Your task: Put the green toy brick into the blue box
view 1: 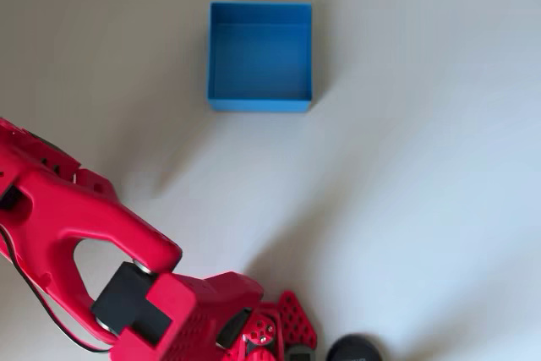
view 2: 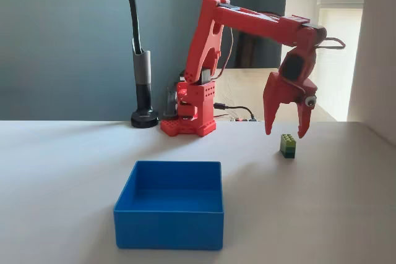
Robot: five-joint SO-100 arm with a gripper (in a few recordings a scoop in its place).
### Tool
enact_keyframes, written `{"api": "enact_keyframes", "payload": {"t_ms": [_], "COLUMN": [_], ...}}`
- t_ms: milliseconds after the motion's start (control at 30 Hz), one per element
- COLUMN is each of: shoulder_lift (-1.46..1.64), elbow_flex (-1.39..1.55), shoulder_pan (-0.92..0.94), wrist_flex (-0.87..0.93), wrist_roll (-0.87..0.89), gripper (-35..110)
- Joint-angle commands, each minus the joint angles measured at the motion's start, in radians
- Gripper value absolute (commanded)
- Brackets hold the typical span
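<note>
item: green toy brick. one on the table, seen in the fixed view. small studded block, lime-green top with studs along its upper edge, darker grey-green lower half. i cannot count the studs at this size. it stands upright on the white table, to the right of and a little behind the blue box, well apart from it.

item: blue box. one. square, bright blue, low thin walls, flat blue floor, open top, far wider than the brick. in the overhead view the blue box sits near the top middle of the table.

item: my gripper. one, red, two tapered fingers pointing down. the jaws stand spread apart and hold nothing. the fingertips hang just above the brick, one to its left and one slightly to its right; they look clear of it, though the gap is small and i may be misjudging depth.

item: my arm. one, red, reaching from its base at the back of the table out to the right. in the overhead view my arm crosses the lower left corner.

item: black post on a round foot. one, left of my base, with a dark cable rising from it.
</note>
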Motion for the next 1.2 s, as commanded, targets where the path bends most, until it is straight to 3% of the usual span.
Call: {"api": "enact_keyframes", "payload": {"t_ms": [0, 367, 800, 1167], "shoulder_lift": [0.025, -0.04, -0.058, -0.046], "elbow_flex": [0.008, -0.012, -0.037, -0.095], "shoulder_pan": [-0.018, -0.057, -0.089, -0.086], "wrist_flex": [-0.029, -0.063, -0.061, -0.061], "wrist_roll": [0.002, 0.114, 0.225, 0.276], "gripper": [32, 29, 0, 0]}}
